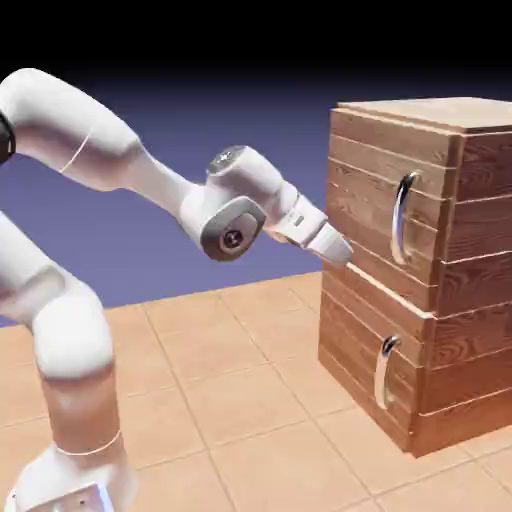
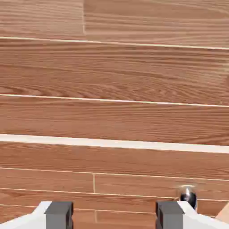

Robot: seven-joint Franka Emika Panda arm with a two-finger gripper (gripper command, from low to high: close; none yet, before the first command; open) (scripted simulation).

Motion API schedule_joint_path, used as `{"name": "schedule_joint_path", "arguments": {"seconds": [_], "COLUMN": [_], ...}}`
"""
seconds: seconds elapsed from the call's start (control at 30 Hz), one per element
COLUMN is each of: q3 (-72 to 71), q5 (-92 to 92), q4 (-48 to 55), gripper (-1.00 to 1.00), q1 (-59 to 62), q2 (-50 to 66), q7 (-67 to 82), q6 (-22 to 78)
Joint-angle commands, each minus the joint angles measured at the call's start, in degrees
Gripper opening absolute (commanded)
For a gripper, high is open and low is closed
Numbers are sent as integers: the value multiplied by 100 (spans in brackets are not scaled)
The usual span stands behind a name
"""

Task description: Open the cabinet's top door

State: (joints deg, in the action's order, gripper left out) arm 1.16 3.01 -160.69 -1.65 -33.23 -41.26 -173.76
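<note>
pincer (image 2: pixel 114 214): jaws apart, empty | near cabinet (image 1: pixel 470 250) front, left of top door (image 1: pixel 375 215) handle (image 1: pixel 403 218) | door shut

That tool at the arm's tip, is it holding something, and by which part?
Nothing is held. The tool is open close before the cabinet, near the seam below the top door, and its handle is ungrasped.

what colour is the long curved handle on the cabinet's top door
Shiny silver, on the taller brown wood-plank top door; its long curved bar handle shows best in the exterior view.
</note>
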Motion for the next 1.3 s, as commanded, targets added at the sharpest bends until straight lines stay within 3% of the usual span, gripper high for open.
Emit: {"name": "schedule_joint_path", "arguments": {"seconds": [0.0, 1.27], "q3": [96, 3750], "q5": [250, 9718], "q4": [26, 995], "gripper": [0, 0], "q1": [-80, -3101], "q2": [-47, -1845], "q7": [100, 3886], "q6": [20, 786]}}
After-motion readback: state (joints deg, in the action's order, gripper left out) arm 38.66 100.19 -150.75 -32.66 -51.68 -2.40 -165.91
